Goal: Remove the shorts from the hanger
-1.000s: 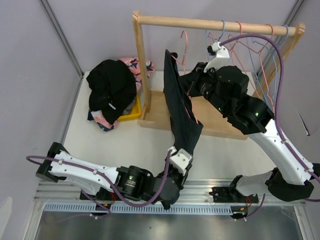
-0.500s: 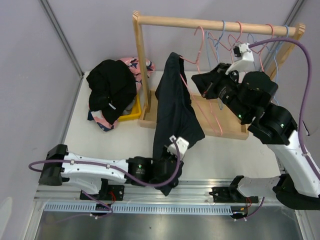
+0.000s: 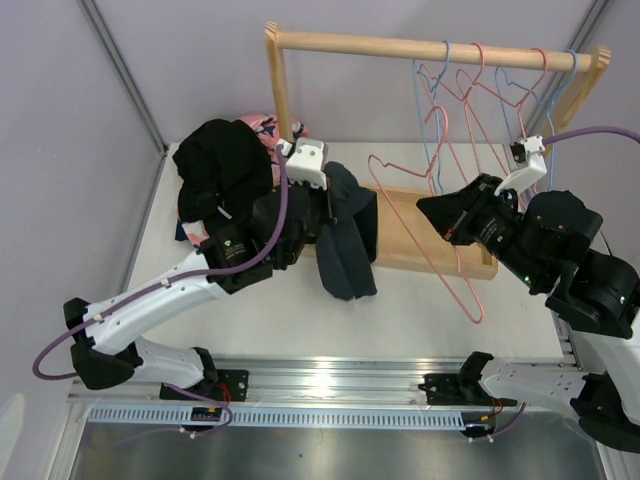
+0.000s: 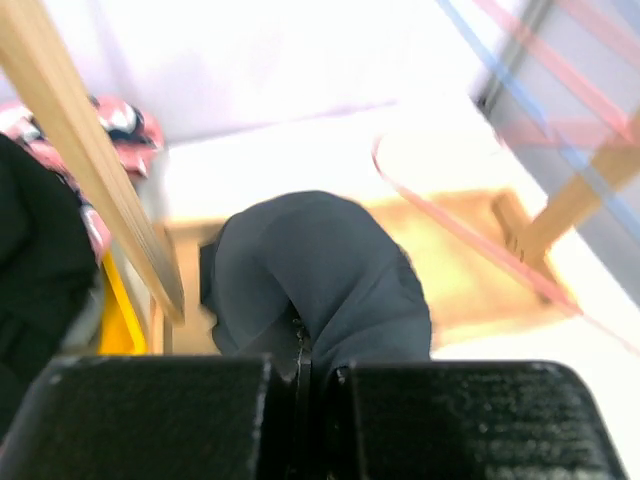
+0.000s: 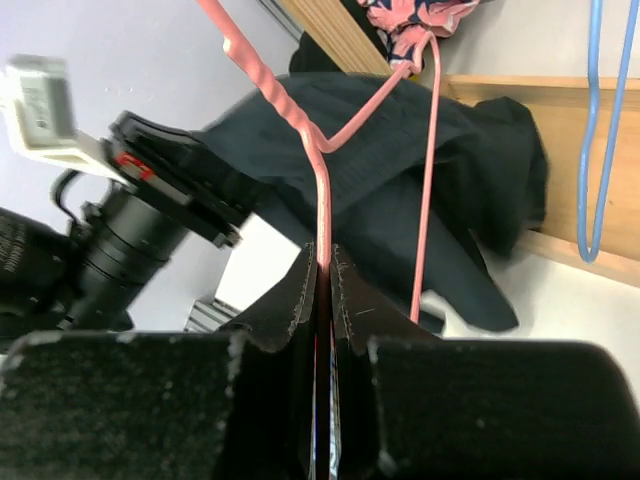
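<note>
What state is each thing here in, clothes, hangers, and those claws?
Dark fabric shorts: off the hanger, drooping from the left gripper.
Pink wire hanger: bare, off the wooden rail, in the right gripper.
Left gripper: shut on the shorts.
Right gripper: shut on the hanger.
Heap of fabric shorts: piled over the yellow bin, black pair on top.
Blue wire hanger: bare, on the rail.
</note>
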`<state>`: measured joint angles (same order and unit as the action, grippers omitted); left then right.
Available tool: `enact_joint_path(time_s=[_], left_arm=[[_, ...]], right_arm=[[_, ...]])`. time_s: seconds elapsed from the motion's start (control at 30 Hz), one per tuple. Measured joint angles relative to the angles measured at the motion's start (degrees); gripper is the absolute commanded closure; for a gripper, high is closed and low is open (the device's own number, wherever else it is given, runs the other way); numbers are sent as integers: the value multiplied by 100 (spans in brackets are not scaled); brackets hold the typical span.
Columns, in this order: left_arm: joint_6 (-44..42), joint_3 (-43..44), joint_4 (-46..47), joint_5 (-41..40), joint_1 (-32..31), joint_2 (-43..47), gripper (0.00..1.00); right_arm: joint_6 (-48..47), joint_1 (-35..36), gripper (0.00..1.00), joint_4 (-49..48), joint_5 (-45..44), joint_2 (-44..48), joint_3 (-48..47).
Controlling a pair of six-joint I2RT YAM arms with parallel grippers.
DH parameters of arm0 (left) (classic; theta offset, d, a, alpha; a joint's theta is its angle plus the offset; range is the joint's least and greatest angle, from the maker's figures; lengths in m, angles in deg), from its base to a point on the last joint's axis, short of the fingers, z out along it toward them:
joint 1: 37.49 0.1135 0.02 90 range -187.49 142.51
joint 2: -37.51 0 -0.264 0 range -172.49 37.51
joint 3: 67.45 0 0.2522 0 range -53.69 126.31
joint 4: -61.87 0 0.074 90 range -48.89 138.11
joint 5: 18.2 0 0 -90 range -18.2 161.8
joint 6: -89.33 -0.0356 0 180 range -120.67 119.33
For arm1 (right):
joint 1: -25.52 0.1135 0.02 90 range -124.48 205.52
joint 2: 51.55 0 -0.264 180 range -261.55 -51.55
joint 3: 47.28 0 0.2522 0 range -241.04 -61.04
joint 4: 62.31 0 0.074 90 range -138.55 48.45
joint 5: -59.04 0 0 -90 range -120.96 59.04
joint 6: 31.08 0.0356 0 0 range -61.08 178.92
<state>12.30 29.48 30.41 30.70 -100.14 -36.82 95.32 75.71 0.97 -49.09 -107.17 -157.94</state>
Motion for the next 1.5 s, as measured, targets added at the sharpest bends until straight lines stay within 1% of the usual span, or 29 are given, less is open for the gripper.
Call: enact_joint_path(time_s=[0.1, 0.13, 0.2, 0.3, 0.37, 0.47, 0.53, 0.67, 0.77, 0.83, 0.9, 1.0, 1.1, 1.13, 1.23, 1.3, 1.33, 1.37, 1.5], left_arm=[[7, -28, 33, 87, 2, 114, 100], [11, -140, 31, 90, -61, 177, 100], [79, -627, 11, 28, -317, 459, 100], [334, -1392, -398, -70, -739, 1016, 100], [564, -1729, -796, -111, -868, 1440, 100], [890, -2006, -1294, -247, -909, 2155, 100], [1043, -2063, -1598, -365, -914, 2566, 100], [1255, -2063, -1998, -592, -914, 3014, 100], [1300, -2063, -2192, -664, -914, 2977, 100], [1296, -2063, -2280, -680, -914, 2916, 100], [1241, -2041, -2352, -715, -914, 2826, 100], [1080, -1770, -2540, -839, -918, 2656, 100], [732, -1193, -2664, -1019, -863, 2492, 100], [597, -957, -2662, -1073, -787, 2433, 100], [192, -293, -2647, -1097, -284, 2210, 100], [-37, 66, -2588, -1014, 188, 2070, 100], [-166, 184, -2546, -940, 457, 2009, 100], [-280, 267, -2492, -826, 756, 1950, 100], [-667, 623, -2380, -306, 1766, 1659, 100]], right_arm=[[-68, 7, 100, 223, -116, -149, -321], [-120, 9, 100, 254, -170, -240, -498], [-278, 9, 100, 284, -321, -575, -1064], [-535, -2, 100, 177, -575, -1145, -1851], [-688, -96, 100, 146, -640, -1556, -2321], [-833, -428, 100, 42, -553, -2138, -2914], [-903, -726, 100, -116, -409, -2481, -3010], [-916, -1241, 100, -334, -35, -2981, -2946], [-885, -1622, 100, -533, 236, -3300, -2876], [-839, -1757, 100, -584, 343, -3429, -2837], [-785, -1812, 100, -732, 444, -3425, -2601], [-726, -1803, 100, -1058, 627, -3174, -1906], [-601, -1792, 100, -1569, 741, -2723, -1040], [-560, -1801, 100, -1738, 772, -2535, -782], [-393, -1834, 100, -2201, 828, -1895, -103], [-286, -1836, 57, -2297, 857, -1497, 240], [-229, -1829, 32, -2267, 903, -1263, 439], [-195, -1801, 1, -2153, 951, -1008, 664], [-190, -1751, 1, -1744, 975, -334, 1097]])
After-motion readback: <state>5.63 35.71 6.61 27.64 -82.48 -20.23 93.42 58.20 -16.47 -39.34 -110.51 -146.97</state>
